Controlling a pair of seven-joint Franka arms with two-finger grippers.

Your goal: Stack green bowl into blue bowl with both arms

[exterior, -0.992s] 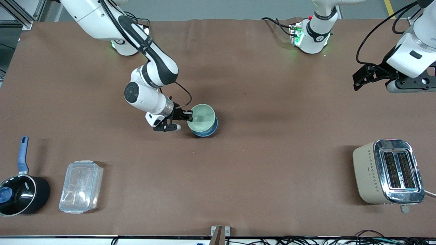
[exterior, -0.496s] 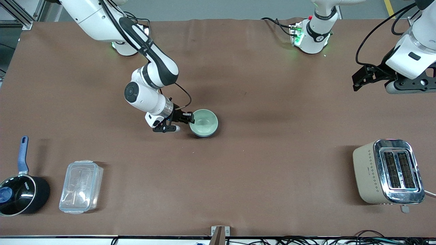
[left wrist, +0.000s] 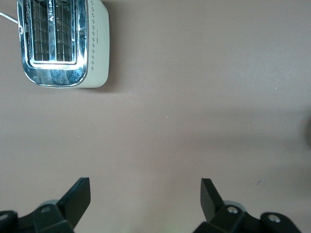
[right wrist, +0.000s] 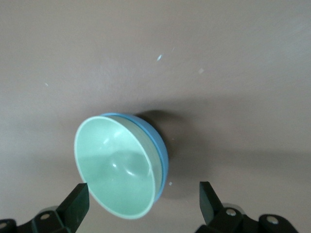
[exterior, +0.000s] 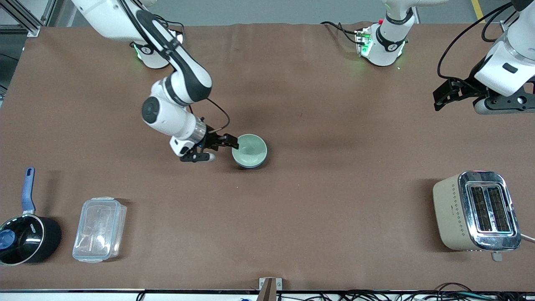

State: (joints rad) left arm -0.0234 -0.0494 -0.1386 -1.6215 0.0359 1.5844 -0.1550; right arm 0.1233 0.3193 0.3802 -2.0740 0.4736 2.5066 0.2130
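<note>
Released, the one green bowl [exterior: 249, 149] sits in the one blue bowl [right wrist: 162, 156]; both grippers' jaws gape empty.

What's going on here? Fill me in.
The green bowl now sits nested inside the blue bowl in the middle of the table. The right arm's tool is open just beside the green bowl's rim, holding nothing. The left arm waits with its tool open above bare table near the toaster. A saucepan and a clear plastic box sit untouched at the right arm's end of the table.
</note>
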